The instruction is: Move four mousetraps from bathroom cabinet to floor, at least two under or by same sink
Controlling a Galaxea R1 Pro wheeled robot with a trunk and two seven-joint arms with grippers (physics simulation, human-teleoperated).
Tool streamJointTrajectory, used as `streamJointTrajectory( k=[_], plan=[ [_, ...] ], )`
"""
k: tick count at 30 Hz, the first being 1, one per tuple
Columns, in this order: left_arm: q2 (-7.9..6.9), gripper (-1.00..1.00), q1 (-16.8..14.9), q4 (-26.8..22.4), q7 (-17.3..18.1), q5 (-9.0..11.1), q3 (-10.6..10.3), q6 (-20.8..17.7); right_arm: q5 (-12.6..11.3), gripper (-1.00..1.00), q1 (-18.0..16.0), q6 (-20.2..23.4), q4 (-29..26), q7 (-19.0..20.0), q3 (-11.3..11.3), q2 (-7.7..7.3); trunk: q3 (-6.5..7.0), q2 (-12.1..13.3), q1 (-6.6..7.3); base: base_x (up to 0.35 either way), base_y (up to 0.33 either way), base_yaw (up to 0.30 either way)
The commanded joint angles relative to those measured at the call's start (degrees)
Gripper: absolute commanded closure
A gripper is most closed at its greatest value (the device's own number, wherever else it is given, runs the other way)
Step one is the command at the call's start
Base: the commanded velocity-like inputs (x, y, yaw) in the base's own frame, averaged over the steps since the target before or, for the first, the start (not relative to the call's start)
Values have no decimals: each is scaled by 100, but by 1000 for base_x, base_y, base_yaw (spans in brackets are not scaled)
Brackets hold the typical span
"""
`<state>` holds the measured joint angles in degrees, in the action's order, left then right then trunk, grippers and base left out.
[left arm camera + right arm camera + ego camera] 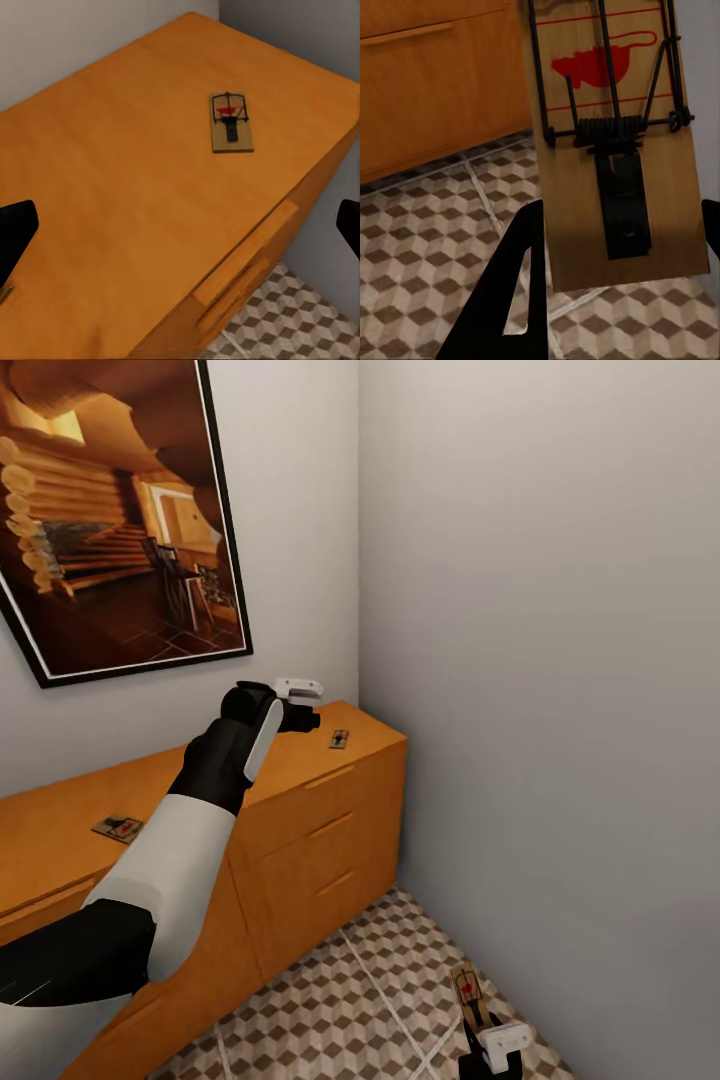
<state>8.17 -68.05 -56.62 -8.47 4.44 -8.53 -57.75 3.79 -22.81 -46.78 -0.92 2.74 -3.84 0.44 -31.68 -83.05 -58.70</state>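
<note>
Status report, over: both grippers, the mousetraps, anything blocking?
Left gripper open above cabinet, near corner mousetrap. Right gripper shut on held mousetrap, low over bathroom floor. Another trap on cabinet. Nothing blocking.

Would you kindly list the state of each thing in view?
Left hand: open, above the cabinet top.
Right hand: shut on a mousetrap, over the bathroom floor.
Corner mousetrap: flat on the cabinet.
Other mousetrap: flat on the cabinet.
Cabinet drawers: closed.

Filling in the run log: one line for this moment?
left gripper: open over cabinet | right gripper: holding mousetrap | above floor
</note>
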Motion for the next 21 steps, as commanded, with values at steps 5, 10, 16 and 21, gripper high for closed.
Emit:
streamJointTrajectory(
  k=[5, 10, 16, 21],
  plan=[
    [-4, -100, -4, 18, -50, 48, -8, -22, -25, 100, -4, -16, 4, -2, -33, 0, 9, -3, -3, 325, 0, 0],
    [-8, -100, -1, 27, -50, 48, -8, -22, -27, 100, -4, -16, 4, -2, -33, 0, 50, -3, -3, 171, 0, 0],
    [-8, -100, 2, 26, -50, 48, -8, -20, -27, 100, -4, -16, 4, -2, -31, 0, 62, -3, -3, 11, 0, 0],
    [-8, -100, 3, 28, -50, 48, -8, -20, -25, 100, -4, -16, 4, -2, -30, 0, 44, -3, -3, 1, 0, 0]
  ],
)
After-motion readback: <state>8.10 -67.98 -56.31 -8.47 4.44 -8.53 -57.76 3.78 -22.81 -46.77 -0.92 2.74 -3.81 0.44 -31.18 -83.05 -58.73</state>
